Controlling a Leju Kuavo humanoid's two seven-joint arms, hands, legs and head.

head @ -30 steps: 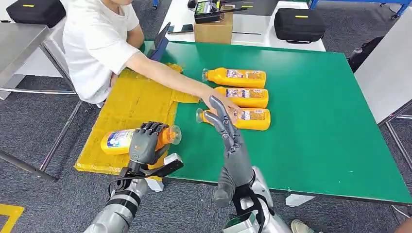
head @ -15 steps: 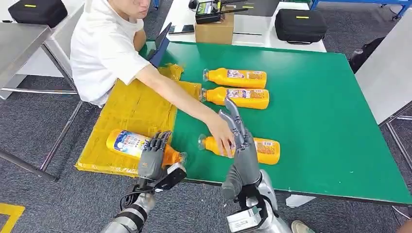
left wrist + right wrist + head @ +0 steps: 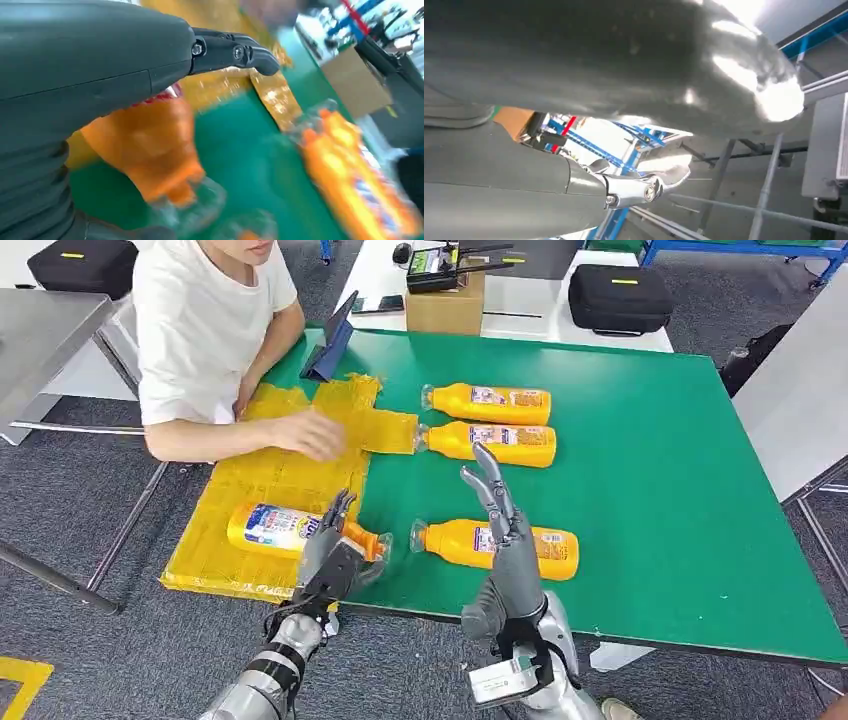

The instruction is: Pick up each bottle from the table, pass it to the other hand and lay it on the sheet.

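An orange bottle [image 3: 265,530] with a blue and white label lies on the yellow sheet [image 3: 270,465], its cap toward the green table [image 3: 650,460]. My left hand [image 3: 328,555] hovers over its neck with fingers spread. The left wrist view is blurred; it has my left hand [image 3: 75,75] with a straight finger above the same bottle [image 3: 150,145]. Another orange bottle [image 3: 555,550] lies near the table's front edge. My right hand [image 3: 508,550] stands in front of it, fingers extended upward, holding nothing. Two more bottles [image 3: 490,402] [image 3: 490,440] lie side by side further back.
A person in a white shirt [image 3: 210,325] sits at the left, one hand [image 3: 312,432] resting on the sheet. A dark tablet stand [image 3: 332,340] is at the table's back left. Beyond are a cardboard box [image 3: 440,308] and black cases [image 3: 618,295].
The person slid one bottle to the front beside my right hand, then drew the arm back onto the sheet. My left hand lowered its bottle onto the sheet and its fingers spread.
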